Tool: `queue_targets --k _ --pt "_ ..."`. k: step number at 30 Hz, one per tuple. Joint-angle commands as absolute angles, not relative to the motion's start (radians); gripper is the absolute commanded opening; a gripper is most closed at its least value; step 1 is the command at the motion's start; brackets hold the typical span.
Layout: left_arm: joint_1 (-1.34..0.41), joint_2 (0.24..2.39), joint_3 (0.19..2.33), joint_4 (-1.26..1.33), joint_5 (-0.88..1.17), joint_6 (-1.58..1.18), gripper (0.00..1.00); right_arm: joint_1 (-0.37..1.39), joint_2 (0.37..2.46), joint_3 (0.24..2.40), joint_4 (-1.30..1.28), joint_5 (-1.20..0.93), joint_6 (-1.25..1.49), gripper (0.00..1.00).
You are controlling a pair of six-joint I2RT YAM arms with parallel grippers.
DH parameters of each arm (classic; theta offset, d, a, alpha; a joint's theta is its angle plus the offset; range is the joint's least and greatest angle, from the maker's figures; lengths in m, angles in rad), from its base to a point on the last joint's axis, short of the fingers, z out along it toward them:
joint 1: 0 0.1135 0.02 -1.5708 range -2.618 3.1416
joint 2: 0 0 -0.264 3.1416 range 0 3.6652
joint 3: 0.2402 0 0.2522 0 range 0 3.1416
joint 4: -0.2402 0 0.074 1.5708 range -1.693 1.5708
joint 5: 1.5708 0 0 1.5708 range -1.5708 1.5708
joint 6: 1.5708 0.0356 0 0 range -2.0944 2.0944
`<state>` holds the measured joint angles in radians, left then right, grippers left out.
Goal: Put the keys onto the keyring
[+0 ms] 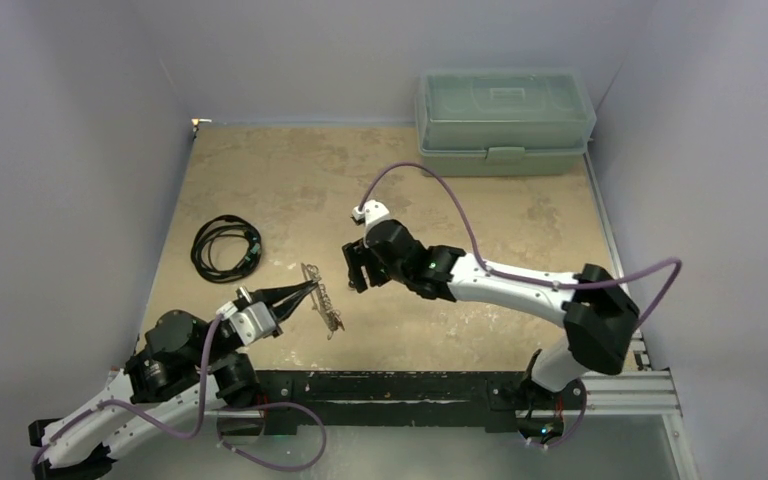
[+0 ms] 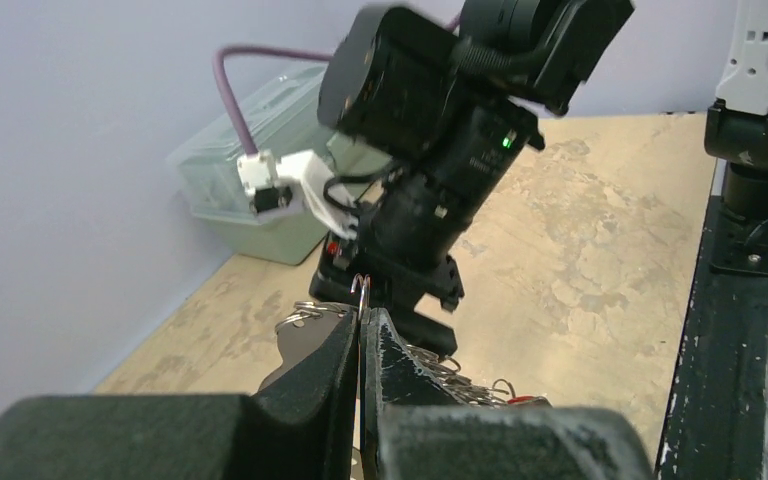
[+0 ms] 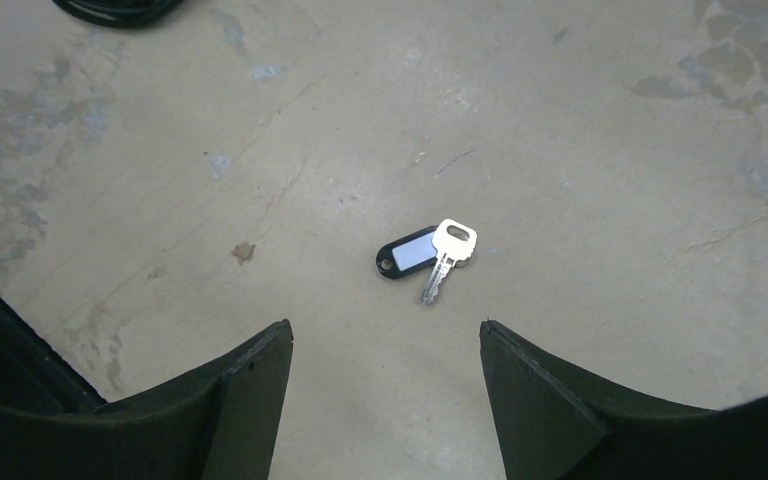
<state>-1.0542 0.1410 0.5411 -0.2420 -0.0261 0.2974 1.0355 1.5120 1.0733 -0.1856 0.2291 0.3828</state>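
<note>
The step in hand is fetching a key while the ring is held ready. The left gripper point(image 1: 305, 290) has its jaws pressed together on the flat silvery-grey metal keyring with the scalloped edge point(image 1: 326, 302), just to the right of the black coiled cable point(image 1: 225, 247) and a little nearer to the arm bases. The plate seems to stand on its edge, not flat.

The right gripper point(image 3: 385, 335) hangs further right of the cable, above the beige stained counter point(image 1: 290, 170), with its jaws wide apart and empty. Below it lies a small silvery key point(image 3: 447, 252), lying loose across a black oval tag with a pale label point(image 3: 407, 256).

Next, I judge, the right jaws must come down over the key and close on its head. The key is thin and flat on the counter, so it can easily slip.
</note>
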Motion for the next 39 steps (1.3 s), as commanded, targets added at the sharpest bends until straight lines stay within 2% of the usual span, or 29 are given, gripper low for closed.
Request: queue_targets --k 1,6,13,21,31,33,35,37,39 --pt "-1.051 0.130 0.531 -0.215 -0.082 0.276 0.00 1.011 1.595 1.154 -0.139 0.169 0.446 0.71" --pt "-1.048 0.131 0.528 -0.208 -0.080 0.274 0.00 1.008 1.690 1.216 -0.172 0.159 0.532 0.68" --pt "-1.040 0.137 0.521 -0.199 -0.059 0.268 0.00 1.008 1.818 1.288 -0.219 0.172 0.544 0.59" --pt "-1.033 0.136 0.520 -0.195 -0.047 0.265 0.00 1.008 1.882 1.324 -0.323 0.259 0.551 0.76" --pt "-1.025 0.134 0.517 -0.193 -0.034 0.259 0.00 1.012 1.978 1.370 -0.329 0.265 0.567 0.74" --pt "-1.025 0.133 0.517 -0.193 -0.032 0.258 0.00 1.012 1.994 1.382 -0.332 0.269 0.569 0.71" --pt "-1.025 0.133 0.517 -0.192 -0.031 0.258 0.00 1.012 2.014 1.392 -0.337 0.269 0.568 0.62" --pt "-1.025 0.132 0.517 -0.193 -0.032 0.257 0.00 1.012 2.030 1.394 -0.342 0.248 0.563 0.38" --pt "-1.023 0.128 0.517 -0.193 -0.033 0.256 0.00 1.012 2.032 1.384 -0.336 0.229 0.563 0.20"
